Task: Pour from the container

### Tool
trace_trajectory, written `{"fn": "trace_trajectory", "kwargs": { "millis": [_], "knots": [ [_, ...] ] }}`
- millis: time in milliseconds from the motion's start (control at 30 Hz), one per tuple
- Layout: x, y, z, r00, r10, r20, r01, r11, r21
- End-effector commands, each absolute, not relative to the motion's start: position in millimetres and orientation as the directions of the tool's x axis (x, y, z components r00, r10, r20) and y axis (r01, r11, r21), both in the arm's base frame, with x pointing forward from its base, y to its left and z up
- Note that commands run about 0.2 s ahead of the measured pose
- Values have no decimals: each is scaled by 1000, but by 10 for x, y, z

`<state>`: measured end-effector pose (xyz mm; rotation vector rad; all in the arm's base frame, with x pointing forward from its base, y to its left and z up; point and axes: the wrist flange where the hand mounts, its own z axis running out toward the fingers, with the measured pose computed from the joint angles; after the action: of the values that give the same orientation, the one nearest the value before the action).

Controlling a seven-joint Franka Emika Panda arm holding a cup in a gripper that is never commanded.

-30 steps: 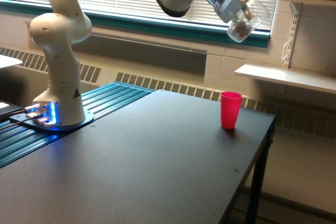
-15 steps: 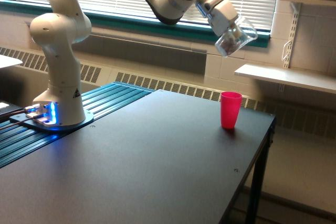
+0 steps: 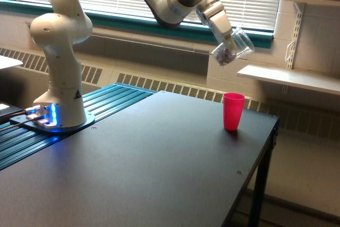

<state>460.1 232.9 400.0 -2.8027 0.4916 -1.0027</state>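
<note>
In the exterior view the container (image 3: 232, 47), a small clear cup with dark bits in its lower end, hangs tilted in the air, its mouth toward the view's right. My gripper (image 3: 225, 34) is shut on it, up near the window. A bright pink cup (image 3: 233, 111) stands upright on the black table (image 3: 159, 168), below the container and close to the table's far right corner. The container is well above the pink cup, not touching it.
The arm's white base (image 3: 58, 51) stands at the view's left on a ribbed blue plate (image 3: 101, 104). A white wall shelf (image 3: 289, 78) juts out at the right behind the table. The table's right edge drops off just past the pink cup.
The gripper has carried the container down and toward the view's left, closer to a spot above the pink cup. The pink cup has not moved.
</note>
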Motion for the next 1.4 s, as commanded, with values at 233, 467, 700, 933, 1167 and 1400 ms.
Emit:
{"fn": "trace_trajectory", "kwargs": {
  "millis": [233,467,700,933,1167,1400],
  "knots": [
    [4459,2662,3639,750,-336,571,-271,-942,-198],
    [4435,2733,3355,766,-373,523,-322,-927,-190],
    [4507,2696,3217,745,-417,520,-404,-903,-145],
    [4530,2859,3169,728,-493,477,-461,-867,-192],
    [4495,3044,3120,719,-514,467,-479,-854,-204],
    [4431,3166,2995,729,-523,441,-508,-846,-164]
  ]
}}
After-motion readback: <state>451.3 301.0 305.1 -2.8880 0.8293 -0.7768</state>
